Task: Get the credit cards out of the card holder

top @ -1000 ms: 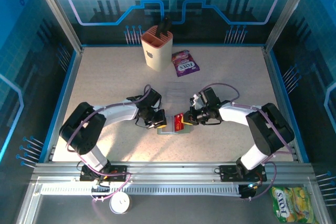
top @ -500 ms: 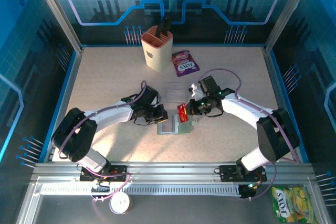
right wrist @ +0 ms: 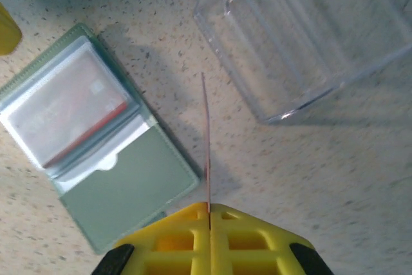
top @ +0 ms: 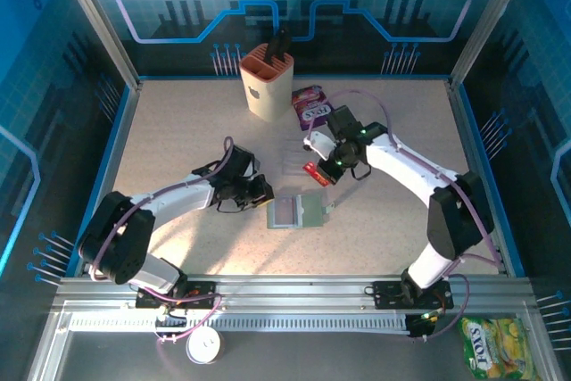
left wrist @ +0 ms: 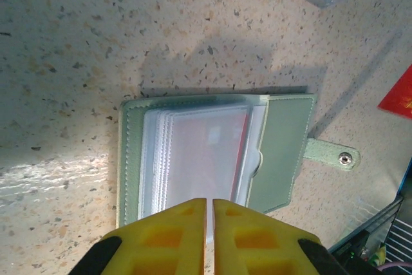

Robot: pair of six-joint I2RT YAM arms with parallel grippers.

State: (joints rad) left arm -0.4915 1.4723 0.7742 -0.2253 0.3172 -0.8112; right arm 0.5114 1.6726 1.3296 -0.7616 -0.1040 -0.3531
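**Card holder and grippers.** The card holder lies open and flat on the desk between the two arms, with its clear sleeves up and its snap tab out to one side. A sleeved card with a red edge shows through the top sleeve. Its print is blurred by the plastic, and the number of cards beneath it cannot be told.

In the left wrist view, the holder's near edge is cut off behind the left gripper. The yellow fingers are drawn almost together, leaving a thin slit, and hold nothing. They do not touch the holder.

The right gripper is clamped on a red credit card, seen edge-on as a thin line. It sits between the holder and a clear plastic box. A slotted cup and a candy packet stand near the desk's far edge.
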